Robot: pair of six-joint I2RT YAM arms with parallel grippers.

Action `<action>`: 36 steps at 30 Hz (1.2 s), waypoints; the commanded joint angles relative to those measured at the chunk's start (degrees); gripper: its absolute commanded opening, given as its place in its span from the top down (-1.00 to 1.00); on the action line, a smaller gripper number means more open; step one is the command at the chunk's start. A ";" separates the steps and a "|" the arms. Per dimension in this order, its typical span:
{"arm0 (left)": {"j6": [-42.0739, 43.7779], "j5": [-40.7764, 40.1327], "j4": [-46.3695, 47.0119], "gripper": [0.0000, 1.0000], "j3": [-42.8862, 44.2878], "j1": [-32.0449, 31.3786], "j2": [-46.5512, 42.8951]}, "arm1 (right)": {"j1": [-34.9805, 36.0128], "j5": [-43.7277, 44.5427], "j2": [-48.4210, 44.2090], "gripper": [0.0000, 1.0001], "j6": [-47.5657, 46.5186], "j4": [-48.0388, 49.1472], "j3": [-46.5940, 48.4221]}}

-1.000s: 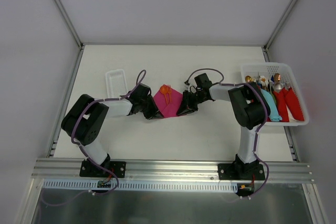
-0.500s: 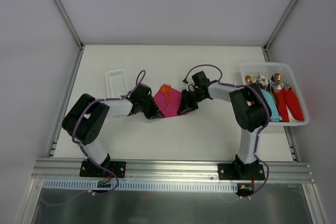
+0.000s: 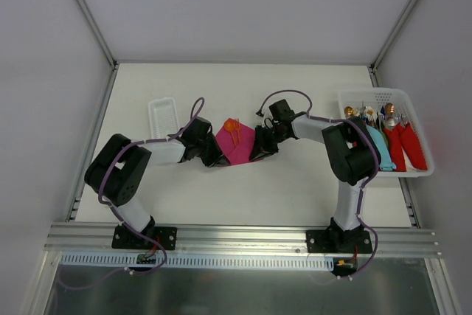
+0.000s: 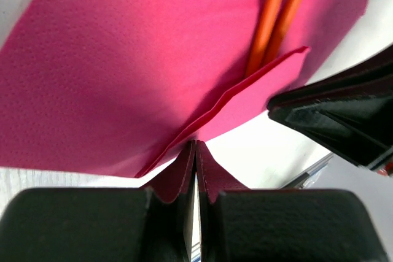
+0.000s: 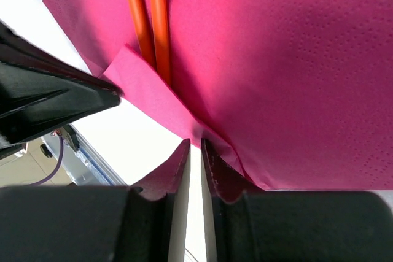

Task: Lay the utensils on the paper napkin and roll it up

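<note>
The magenta paper napkin (image 3: 240,147) lies on the table between my two grippers. The orange utensils (image 3: 233,129) rest on it, pointing to its far corner; the wrist views show only their two handles (image 4: 270,23) (image 5: 150,16). A near flap of the napkin (image 4: 258,90) is folded up over the handle ends. My left gripper (image 3: 215,158) (image 4: 195,145) is shut, pinching the napkin's near-left edge. My right gripper (image 3: 258,154) (image 5: 195,144) stands a narrow slit apart, its tips at the napkin's (image 5: 295,59) near-right edge with nothing seen between them.
A white basket (image 3: 380,97) at the right edge holds metal utensils and red and teal napkin bundles. A small white tray (image 3: 163,116) sits left of the napkin. Frame posts and white walls enclose the table.
My right wrist has edged slightly left toward the napkin. The left arm and the utensils have stayed where they were.
</note>
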 commanded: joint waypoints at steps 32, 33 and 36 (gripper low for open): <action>-7.39 10.29 38.68 1.00 -2.94 -1.12 10.36 | -0.19 0.22 1.62 0.75 -10.57 -7.39 1.31; -7.31 10.28 38.86 1.00 -2.94 -1.03 10.63 | -0.19 0.22 1.53 0.75 -10.65 -7.39 1.22; -7.48 9.93 39.47 1.00 -3.12 -1.12 11.68 | -0.19 0.04 1.53 0.75 -11.01 -7.65 1.31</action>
